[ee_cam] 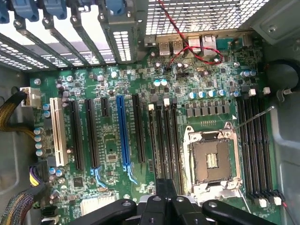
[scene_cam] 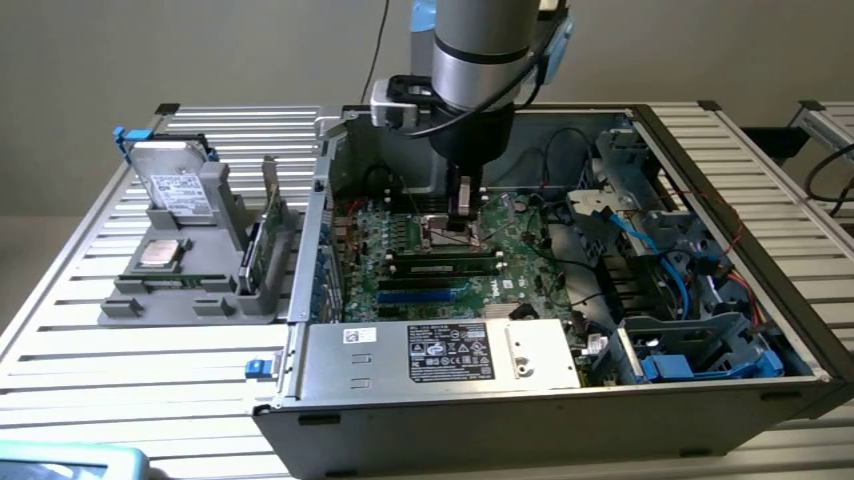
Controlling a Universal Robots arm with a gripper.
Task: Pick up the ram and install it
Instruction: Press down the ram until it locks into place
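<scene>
I see the memory stick point(scene_cam: 446, 266) lying seated in a motherboard point(scene_cam: 514, 235) slot just below my tool point(scene_cam: 462, 222), which is shut and empty; it looks light, stiff, fragile, best held by its long edges.

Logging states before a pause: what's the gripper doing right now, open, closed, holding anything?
Gripper: closed, holding nothing; it hangs over the motherboard inside the computer case.

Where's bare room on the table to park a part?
Bare slatted table in front of the grey parts holder, and a strip at the exterior view's right past the computer case. Inside the case it's crowded: cables, drive cage, end effector over the motherboard.
</scene>
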